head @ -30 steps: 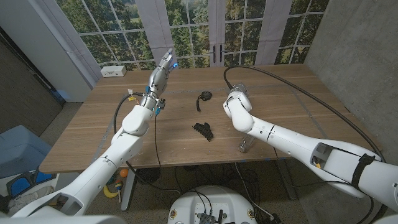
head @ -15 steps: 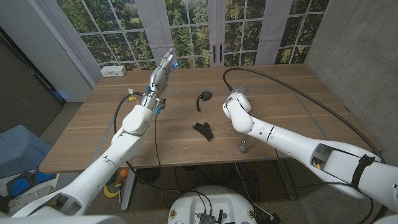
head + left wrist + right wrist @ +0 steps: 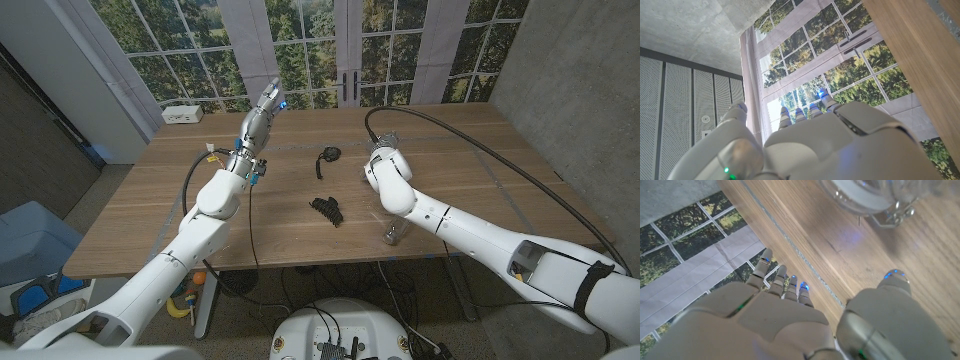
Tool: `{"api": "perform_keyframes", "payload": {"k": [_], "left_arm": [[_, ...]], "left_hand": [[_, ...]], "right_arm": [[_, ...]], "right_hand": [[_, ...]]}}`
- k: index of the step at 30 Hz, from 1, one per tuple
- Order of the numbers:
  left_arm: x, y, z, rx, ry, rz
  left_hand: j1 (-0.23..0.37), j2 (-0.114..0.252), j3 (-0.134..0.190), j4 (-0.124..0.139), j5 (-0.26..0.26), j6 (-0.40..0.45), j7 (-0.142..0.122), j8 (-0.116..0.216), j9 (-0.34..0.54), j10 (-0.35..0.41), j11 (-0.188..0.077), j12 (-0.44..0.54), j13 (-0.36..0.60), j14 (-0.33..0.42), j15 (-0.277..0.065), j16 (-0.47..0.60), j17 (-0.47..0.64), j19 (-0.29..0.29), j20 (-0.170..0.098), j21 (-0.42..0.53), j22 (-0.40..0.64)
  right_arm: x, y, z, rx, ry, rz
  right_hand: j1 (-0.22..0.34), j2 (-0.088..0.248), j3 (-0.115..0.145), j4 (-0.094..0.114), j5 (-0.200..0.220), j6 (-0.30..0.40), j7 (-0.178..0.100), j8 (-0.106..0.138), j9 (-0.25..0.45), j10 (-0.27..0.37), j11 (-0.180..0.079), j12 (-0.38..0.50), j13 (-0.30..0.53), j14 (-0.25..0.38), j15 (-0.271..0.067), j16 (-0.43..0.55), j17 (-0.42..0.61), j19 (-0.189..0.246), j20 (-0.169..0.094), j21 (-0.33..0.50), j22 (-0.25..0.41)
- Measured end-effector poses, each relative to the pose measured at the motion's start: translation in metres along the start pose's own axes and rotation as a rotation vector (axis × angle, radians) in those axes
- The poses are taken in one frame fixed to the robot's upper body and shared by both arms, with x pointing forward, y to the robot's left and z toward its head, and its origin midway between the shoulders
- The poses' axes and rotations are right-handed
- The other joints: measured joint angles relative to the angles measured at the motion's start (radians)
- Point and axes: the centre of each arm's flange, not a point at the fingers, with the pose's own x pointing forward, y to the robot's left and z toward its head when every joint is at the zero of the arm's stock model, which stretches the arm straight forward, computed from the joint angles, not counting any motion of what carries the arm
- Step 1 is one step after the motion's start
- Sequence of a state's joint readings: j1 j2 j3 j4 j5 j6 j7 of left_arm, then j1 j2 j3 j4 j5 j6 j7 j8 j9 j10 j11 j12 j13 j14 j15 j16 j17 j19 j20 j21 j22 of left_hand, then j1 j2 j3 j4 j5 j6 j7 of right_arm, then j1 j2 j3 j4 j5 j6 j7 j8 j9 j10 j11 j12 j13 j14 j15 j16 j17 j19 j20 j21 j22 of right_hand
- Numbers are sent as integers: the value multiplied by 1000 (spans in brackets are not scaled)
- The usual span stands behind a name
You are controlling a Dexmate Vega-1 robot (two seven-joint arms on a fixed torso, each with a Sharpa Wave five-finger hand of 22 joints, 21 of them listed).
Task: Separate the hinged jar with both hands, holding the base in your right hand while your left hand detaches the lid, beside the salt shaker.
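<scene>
The hinged glass jar [image 3: 865, 195] with its wire clasp [image 3: 895, 215] lies on the wooden table near my right hand [image 3: 790, 315]. That hand's fingers and thumb are spread and hold nothing. In the head view my right wrist [image 3: 386, 166] hovers over the table's right middle, and the hand itself is hard to make out there. The small salt shaker stands near the front edge, beside my right forearm. My left hand [image 3: 262, 108] is raised over the far left of the table, fingers straight and empty; its fingers [image 3: 805, 112] point at the window.
A black ridged object [image 3: 326, 208] lies mid-table and a black item with a strap [image 3: 328, 155] lies farther back. A white box [image 3: 182, 114] sits at the far left corner. A black cable [image 3: 470, 135] loops across the right side of the table.
My right wrist has shifted slightly to the right. The left arm has not moved.
</scene>
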State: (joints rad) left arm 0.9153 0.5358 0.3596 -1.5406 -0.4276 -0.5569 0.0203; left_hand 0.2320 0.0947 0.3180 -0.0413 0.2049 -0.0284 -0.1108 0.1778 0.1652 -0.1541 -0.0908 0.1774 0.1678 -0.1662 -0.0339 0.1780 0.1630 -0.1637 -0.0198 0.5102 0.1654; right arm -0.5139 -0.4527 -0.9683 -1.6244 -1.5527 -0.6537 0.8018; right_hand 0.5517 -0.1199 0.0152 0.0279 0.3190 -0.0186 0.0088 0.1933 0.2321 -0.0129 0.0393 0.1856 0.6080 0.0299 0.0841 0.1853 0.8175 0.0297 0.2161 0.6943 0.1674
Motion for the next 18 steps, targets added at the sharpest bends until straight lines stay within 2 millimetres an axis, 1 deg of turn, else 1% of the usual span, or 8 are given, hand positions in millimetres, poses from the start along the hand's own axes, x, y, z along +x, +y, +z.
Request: {"api": "perform_keyframes", "payload": {"k": [3, 6, 8, 10, 12, 14, 17, 18], "left_arm": [[-1, 0, 0, 1, 0, 0], [-1, 0, 1, 2, 0, 1], [-1, 0, 1, 2, -1, 0], [-2, 0, 1, 3, 0, 1], [-2, 0, 1, 3, -1, 1], [-2, 0, 1, 4, -1, 1], [-2, 0, 2, 6, -2, 2], [-3, 0, 2, 8, -2, 2]], "left_hand": [[0, 0, 0, 0, 0, 0, 0, 0, 0, -5, 5, 0, 0, 0, 0, 0, 0, 0, 0, -1, 0], [0, 0, 1, -1, -6, 0, 0, 0, 0, -5, 5, 0, 0, 0, 0, 0, 0, 0, 0, -1, 0], [0, 0, 0, -8, -6, -4, -4, 0, 0, -5, 5, 0, 0, 0, 0, 0, 0, 0, 0, -1, 0], [0, 0, 0, -8, -6, -6, -6, 0, 0, -5, 5, 0, 0, 0, 0, 0, 0, 0, 0, -7, 0], [0, 0, 0, -8, -6, -6, -6, 0, 0, -5, 5, 0, 0, 0, 0, 0, 0, 1, -1, -7, 0], [0, 0, 0, -8, -6, -6, -6, 0, 0, -5, 5, 0, 0, 0, 0, 0, 0, 4, -4, -10, 0], [0, 0, 4, -12, -6, -6, -6, 0, 0, -5, 5, 0, 0, 0, 0, 0, 0, 4, -4, -11, 0], [0, 0, 4, -12, -6, -6, -6, 0, 0, -5, 5, 0, 0, 0, 0, 0, 0, 3, -4, -11, 0]], "right_arm": [[0, -1, -2, 45, -25, -28], [-2, -1, -10, 103, -42, -57], [-2, -2, -10, 132, -62, -80], [-4, -1, -19, 187, -77, -109], [-5, -1, -21, 217, -91, -130], [-5, -1, -23, 253, -110, -154], [-7, 0, -30, 312, -132, -189], [-7, 1, -33, 329, -139, -201]], "right_hand": [[-45, 14, -12, 28, 3, 0, 0, 2, -4, 0, 0, 0, -10, -18, 3, 0, -13, -21, -4, -26, 0], [-84, 37, -24, 50, 8, 8, -8, 7, -8, -5, -6, 0, -22, -40, -8, 4, -28, -40, -6, -54, 0], [-111, 64, -26, 71, 10, 11, -11, 7, -11, -16, -6, 0, -33, -59, -13, 4, -40, -44, -4, -71, 0], [-133, 85, -25, 84, 10, 10, -17, 7, -14, -18, -4, 0, -43, -77, -13, 4, -52, -53, -15, -83, 0], [-150, 102, -20, 90, 9, 20, -27, 7, -18, -22, -7, 0, -54, -82, -18, 4, -66, -44, -42, -92, 0], [-163, 116, -20, 95, 3, 26, -40, 7, -19, -21, -11, 0, -63, -82, -18, 4, -78, -33, -56, -95, 0], [-185, 138, -13, 105, -4, 31, -53, 7, -23, -5, -27, 7, -79, -82, -18, 4, -98, -11, -91, -99, 0], [-181, 157, -13, 105, -6, 34, -56, 7, -26, -2, -31, 7, -85, -81, -18, 4, -106, -1, -102, -103, 0]]}}
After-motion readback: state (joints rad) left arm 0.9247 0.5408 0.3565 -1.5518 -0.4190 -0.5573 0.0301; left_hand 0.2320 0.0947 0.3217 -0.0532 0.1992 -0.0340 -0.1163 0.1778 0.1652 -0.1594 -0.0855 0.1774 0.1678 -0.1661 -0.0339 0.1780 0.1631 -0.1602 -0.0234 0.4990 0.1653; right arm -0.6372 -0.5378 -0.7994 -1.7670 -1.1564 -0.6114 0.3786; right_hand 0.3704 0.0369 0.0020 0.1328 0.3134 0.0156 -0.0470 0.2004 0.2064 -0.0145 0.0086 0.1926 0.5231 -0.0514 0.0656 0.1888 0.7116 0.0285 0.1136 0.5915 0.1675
